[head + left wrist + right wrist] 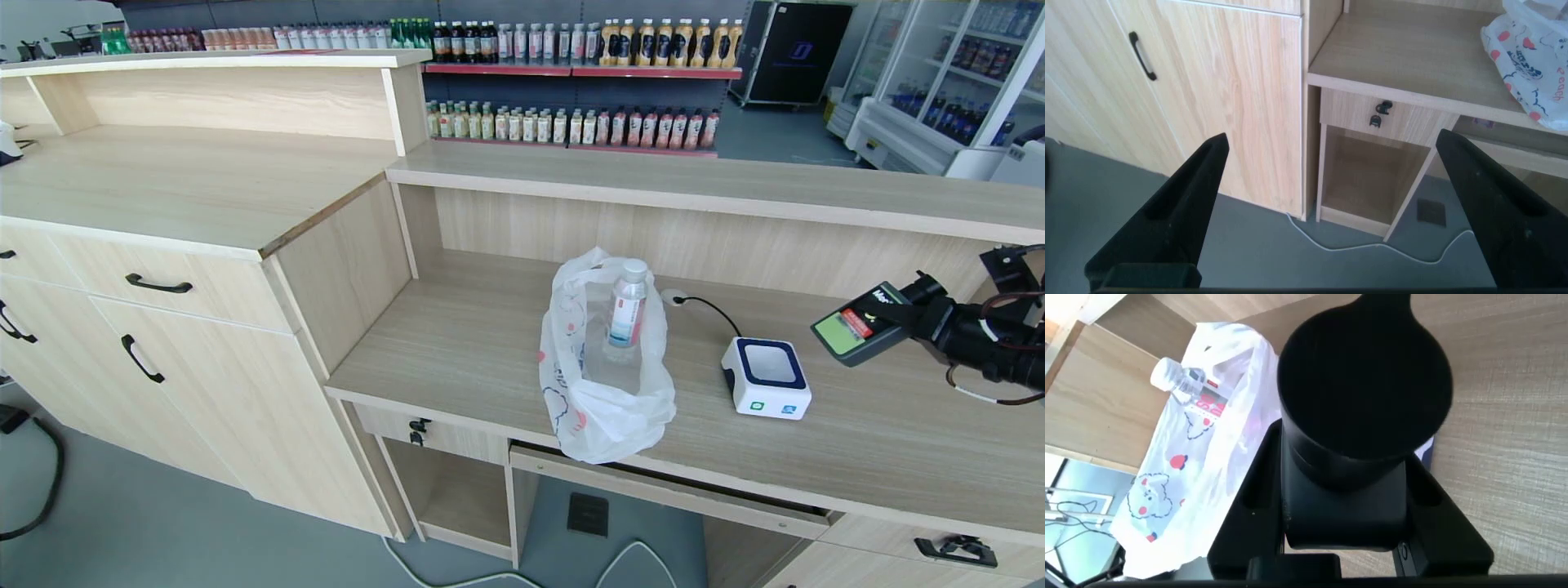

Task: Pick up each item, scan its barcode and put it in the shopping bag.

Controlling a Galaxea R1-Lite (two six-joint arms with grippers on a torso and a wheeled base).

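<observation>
Holding a black container [853, 333] clamped in its fingers, right end effector [902, 314] hangs above the tabletop [457, 343], off to the right of the scanner [767, 376]. Bag [604, 408] stands open on the tabletop just left of the scanner, with a bottle [627, 314] upright inside it. Left end effector [1331, 139] is spread wide with nothing in it, above tabletop height in front of the cabinet [1249, 98].

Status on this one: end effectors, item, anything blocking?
Left end effector open, above tabletop height by the cabinet. Right end effector shut on dark canister, right of scanner. Water bottle upright in shopping bag. Scanner's cable lies behind it, away from the canister.
</observation>
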